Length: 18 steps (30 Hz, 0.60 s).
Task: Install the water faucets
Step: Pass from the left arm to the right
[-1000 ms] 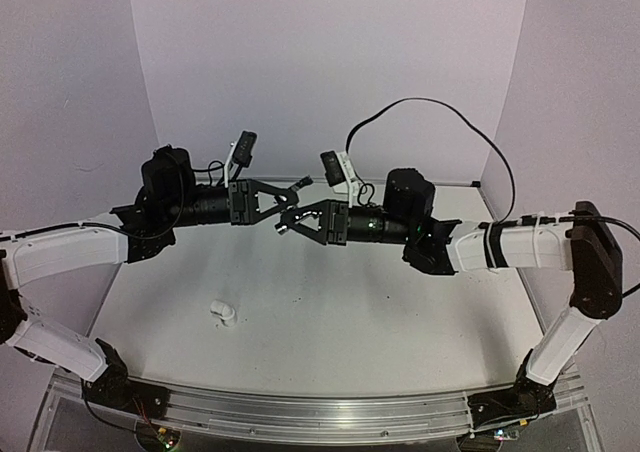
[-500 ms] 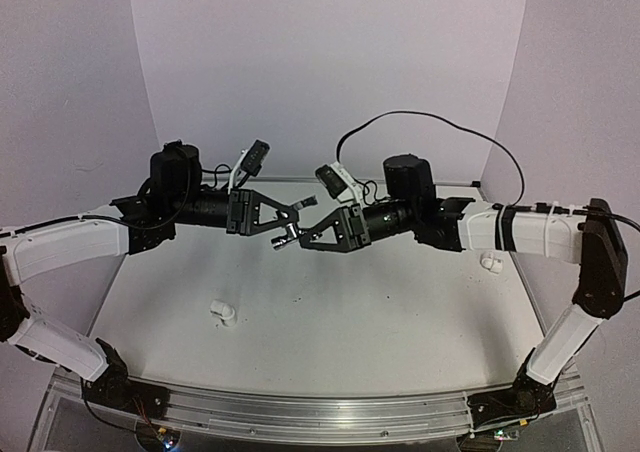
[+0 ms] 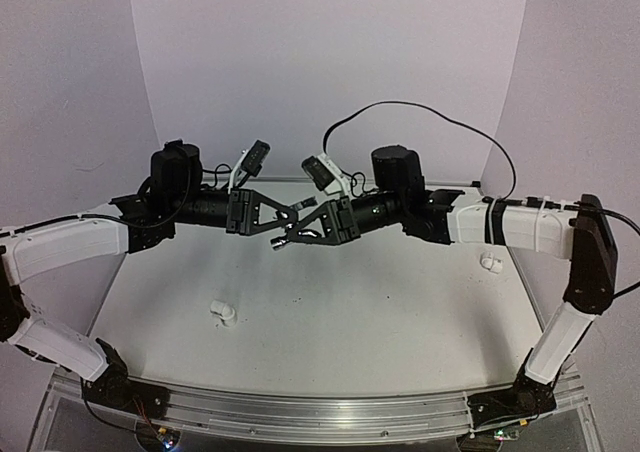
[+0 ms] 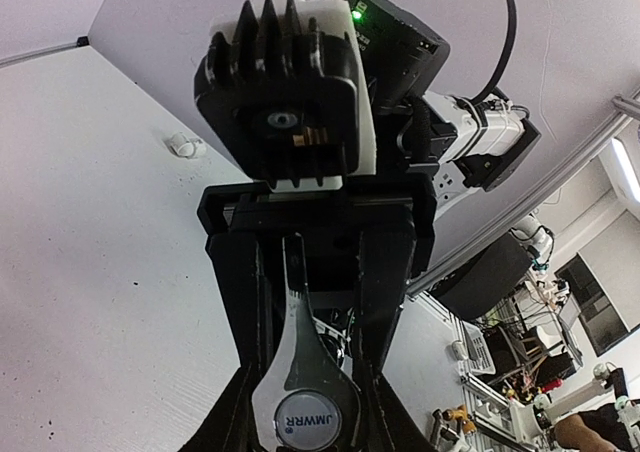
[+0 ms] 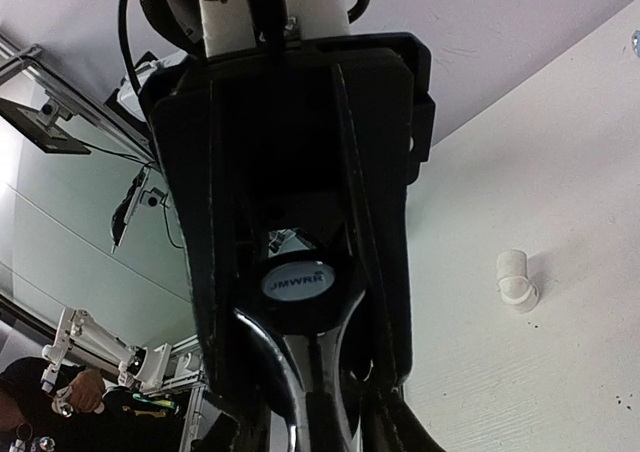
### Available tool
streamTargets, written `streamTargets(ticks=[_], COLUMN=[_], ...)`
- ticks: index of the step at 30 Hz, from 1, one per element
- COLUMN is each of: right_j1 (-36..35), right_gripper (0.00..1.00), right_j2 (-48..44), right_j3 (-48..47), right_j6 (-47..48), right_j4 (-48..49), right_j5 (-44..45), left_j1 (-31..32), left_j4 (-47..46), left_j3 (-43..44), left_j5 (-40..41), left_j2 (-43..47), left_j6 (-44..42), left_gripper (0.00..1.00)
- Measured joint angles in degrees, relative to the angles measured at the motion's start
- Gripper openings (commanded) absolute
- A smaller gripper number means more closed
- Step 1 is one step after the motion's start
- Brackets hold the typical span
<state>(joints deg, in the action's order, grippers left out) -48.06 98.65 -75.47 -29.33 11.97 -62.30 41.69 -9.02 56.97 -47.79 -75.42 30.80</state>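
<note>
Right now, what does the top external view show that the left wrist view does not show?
Only the top external view: both arms whole, meeting tip to tip above the table, and a white fitting near the left arm. Only the left wrist view: the lettered round cap of the silver faucet, gripped in the left tool, and the room beyond. Both: the right tool and, it seems, the second white fitting.

The top camera is looking down from high above the near edge at the whole white worktop. Each wrist camera is looking along its own jaws, very close, and both are showing the same silver faucet.
</note>
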Motion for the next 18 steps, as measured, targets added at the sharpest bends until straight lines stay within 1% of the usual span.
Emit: streamTargets(ticks=[2, 6, 9, 12, 13, 14, 15, 16, 17, 18], right_j1=[-0.2, -0.2, -0.2, -0.2, -0.2, -0.2, -0.2, -0.2, -0.2, -0.1], right_gripper=[0.22, 0.21, 0.24, 0.24, 0.22, 0.13, 0.02, 0.0, 0.0, 0.0], right_j2=[0.6, 0.8, 0.8, 0.8, 0.8, 0.8, 0.8, 0.8, 0.8, 0.8], right_j3=[-0.1, -0.2, -0.3, -0.3, -0.3, -0.3, -0.3, -0.3, -0.3, -0.3], right_j6=[0.0, 0.6, 0.7, 0.7, 0.7, 0.6, 0.6, 0.6, 0.6, 0.5], right_j4=[0.0, 0.0, -0.1, -0.1, -0.1, -0.1, -0.1, -0.1, 0.0, 0.1], right_j5=[-0.2, -0.5, -0.3, -0.2, -0.1, -0.1, -0.1, 0.0, 0.0, 0.1], left_j1=[0.0, -0.1, -0.1, -0.1, -0.1, -0.1, -0.2, -0.2, -0.3, -0.5], left_j4=[0.1, 0.2, 0.2, 0.2, 0.2, 0.2, 0.2, 0.2, 0.2, 0.2], left_j3=[0.0, 0.0, 0.0, 0.0, 0.0, 0.0, 0.0, 0.0, 0.0, 0.0], left_j5=[0.0, 0.0, -0.1, -0.1, -0.1, -0.1, -0.1, -0.1, -0.2, -0.2], left_j2=[0.0, -0.1, -0.1, -0.1, -0.2, -0.2, -0.3, -0.3, -0.3, -0.3], left_j6=[0.0, 0.2, 0.2, 0.2, 0.2, 0.2, 0.2, 0.3, 0.5, 0.7], left_gripper=[0.0, 0.0, 0.0, 0.0, 0.0, 0.0, 0.0, 0.0, 0.0, 0.03])
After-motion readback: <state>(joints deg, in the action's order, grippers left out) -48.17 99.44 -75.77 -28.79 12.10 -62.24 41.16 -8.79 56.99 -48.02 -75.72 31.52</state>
